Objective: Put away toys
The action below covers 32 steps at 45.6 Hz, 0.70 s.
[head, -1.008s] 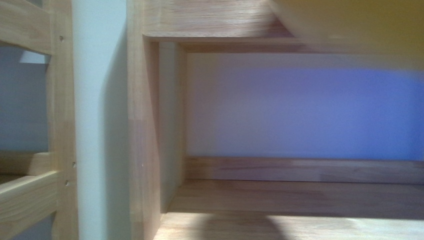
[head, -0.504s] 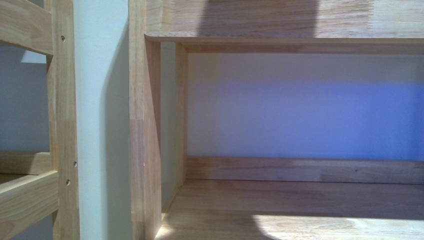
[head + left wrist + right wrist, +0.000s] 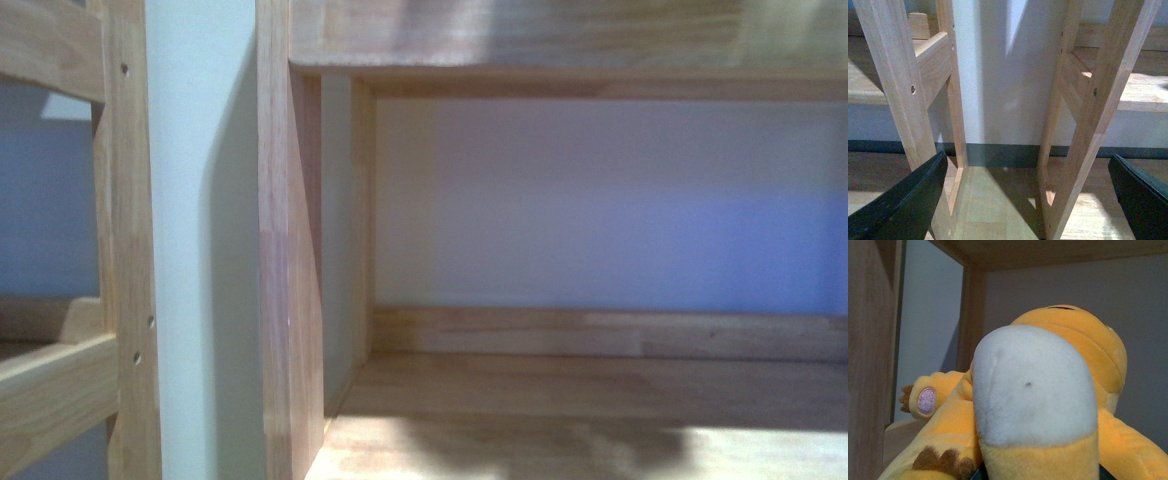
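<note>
Orange plush toy [image 3: 1048, 390], a yellow blur in the front view a second ago, now lies within a wooden shelf [image 3: 600, 390] compartment, so placement seems nearly done. The right end effector's grip cannot be told. Left end effector [image 3: 1027, 156] spread wide, empty.

wooden shelf [image 3: 560, 390] | pale wall [image 3: 600, 200] behind it | second wooden frame [image 3: 125, 250] to its left | dark baseboard [image 3: 1003, 152]

Shelf bay open at front: bottom board [image 3: 600, 390] bare, top board [image 3: 560, 40] overhead, side wall [image 3: 285, 300] at left edge, low rail [image 3: 600, 333] at back. Thin gap between side wall and ladder frame [image 3: 120, 250]. Right wrist view: plush toy [image 3: 1048, 390] blocks way ahead.
</note>
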Available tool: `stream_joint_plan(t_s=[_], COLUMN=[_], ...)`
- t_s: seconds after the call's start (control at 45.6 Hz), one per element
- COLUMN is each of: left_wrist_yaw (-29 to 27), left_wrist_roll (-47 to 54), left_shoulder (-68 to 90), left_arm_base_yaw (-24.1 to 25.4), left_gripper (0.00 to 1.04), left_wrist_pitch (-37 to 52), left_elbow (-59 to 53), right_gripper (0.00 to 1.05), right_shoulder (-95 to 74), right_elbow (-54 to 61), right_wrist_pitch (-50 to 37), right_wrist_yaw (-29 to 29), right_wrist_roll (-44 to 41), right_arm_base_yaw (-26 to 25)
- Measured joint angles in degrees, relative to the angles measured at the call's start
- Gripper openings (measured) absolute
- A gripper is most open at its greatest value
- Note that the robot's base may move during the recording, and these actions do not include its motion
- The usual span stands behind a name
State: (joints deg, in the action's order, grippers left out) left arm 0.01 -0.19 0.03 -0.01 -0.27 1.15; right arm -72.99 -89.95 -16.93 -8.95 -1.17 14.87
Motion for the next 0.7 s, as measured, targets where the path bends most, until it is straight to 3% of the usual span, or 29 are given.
stream_joint_plan(t_s=[0.46,0.702], left_wrist_yaw=[0.0,0.0], left_wrist_roll=[0.0,0.0], left_shoulder=[0.0,0.0], left_arm_base_yaw=[0.0,0.0], left_gripper=[0.99,0.99], left_wrist_pitch=[0.0,0.0], left_elbow=[0.0,0.0], right_gripper=[0.08,0.08], right_shoulder=[-16.5,-23.8], right_elbow=[-20.9,-28.2], right_wrist_pitch=[7.7,15.4], right_wrist_yaw=[4.0,-0.9], right_wrist_roll=[18.2,30.2], right_arm_base_yaw=[-2.3,-1.5])
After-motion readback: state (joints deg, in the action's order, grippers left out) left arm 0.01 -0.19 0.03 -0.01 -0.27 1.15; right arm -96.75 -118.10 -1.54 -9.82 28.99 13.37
